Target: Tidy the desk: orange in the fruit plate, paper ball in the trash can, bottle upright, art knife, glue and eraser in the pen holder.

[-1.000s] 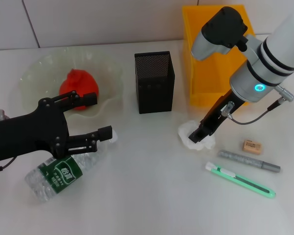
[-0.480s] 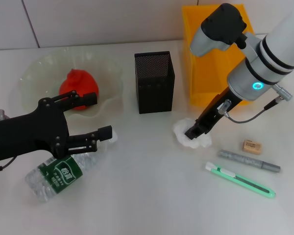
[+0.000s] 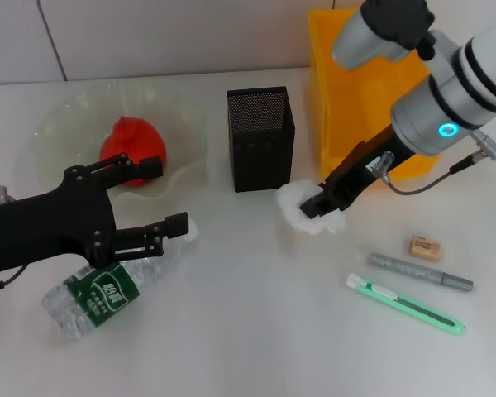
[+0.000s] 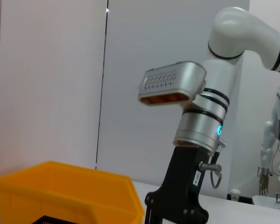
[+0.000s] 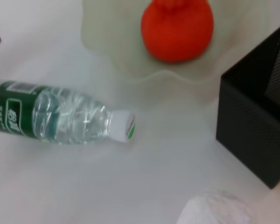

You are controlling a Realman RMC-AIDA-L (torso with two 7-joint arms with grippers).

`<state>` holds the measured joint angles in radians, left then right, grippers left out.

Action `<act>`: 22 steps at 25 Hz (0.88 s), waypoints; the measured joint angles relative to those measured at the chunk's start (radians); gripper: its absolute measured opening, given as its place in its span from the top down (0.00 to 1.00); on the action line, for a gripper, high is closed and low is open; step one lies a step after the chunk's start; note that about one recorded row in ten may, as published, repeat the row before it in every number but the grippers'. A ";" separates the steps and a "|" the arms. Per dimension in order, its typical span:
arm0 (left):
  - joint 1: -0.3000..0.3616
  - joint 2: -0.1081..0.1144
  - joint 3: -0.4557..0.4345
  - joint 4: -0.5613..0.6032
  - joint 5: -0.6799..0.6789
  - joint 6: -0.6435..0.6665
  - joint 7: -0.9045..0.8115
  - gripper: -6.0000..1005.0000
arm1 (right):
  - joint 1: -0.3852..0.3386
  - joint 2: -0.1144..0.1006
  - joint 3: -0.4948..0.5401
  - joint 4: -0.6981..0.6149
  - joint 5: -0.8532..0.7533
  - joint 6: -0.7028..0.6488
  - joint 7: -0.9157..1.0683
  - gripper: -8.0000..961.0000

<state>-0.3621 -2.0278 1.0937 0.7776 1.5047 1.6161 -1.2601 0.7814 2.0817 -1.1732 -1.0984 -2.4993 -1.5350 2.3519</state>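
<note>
We see a smooth, glossy white table [image 3: 248, 331] carrying a clear, shiny plastic bottle [image 3: 103, 289] with a green printed label, a translucent, glassy-looking fruit plate [image 3: 58, 124] under a matt-skinned orange [image 3: 132, 145], and a black wire-mesh pen holder [image 3: 260, 139] of matt metal. The paper ball [image 3: 302, 207] is crumpled, soft white paper, the trash can [image 3: 347, 99] is smooth yellow plastic, and the glue [image 3: 420, 272] looks to us like a dull grey stick, though its finish is hard to judge. The left gripper [image 3: 161, 198] is matt black, the right gripper [image 3: 331, 198] black below a satin silver-and-white casing.
</note>
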 joint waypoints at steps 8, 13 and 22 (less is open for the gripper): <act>-0.006 -0.001 0.000 0.000 0.000 -0.005 -0.005 0.14 | -0.100 -0.001 0.005 -0.194 0.059 -0.031 0.004 0.72; -0.011 -0.003 0.000 0.000 0.000 -0.008 -0.007 0.14 | -0.184 -0.002 0.002 -0.342 0.134 -0.035 -0.004 0.73; -0.016 -0.008 0.000 0.000 0.000 -0.007 -0.008 0.14 | -0.273 -0.002 0.064 -0.478 0.182 0.000 -0.043 0.73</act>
<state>-0.3779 -2.0354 1.0936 0.7777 1.5048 1.6087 -1.2685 0.5084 2.0799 -1.1096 -1.5763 -2.3174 -1.5347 2.3087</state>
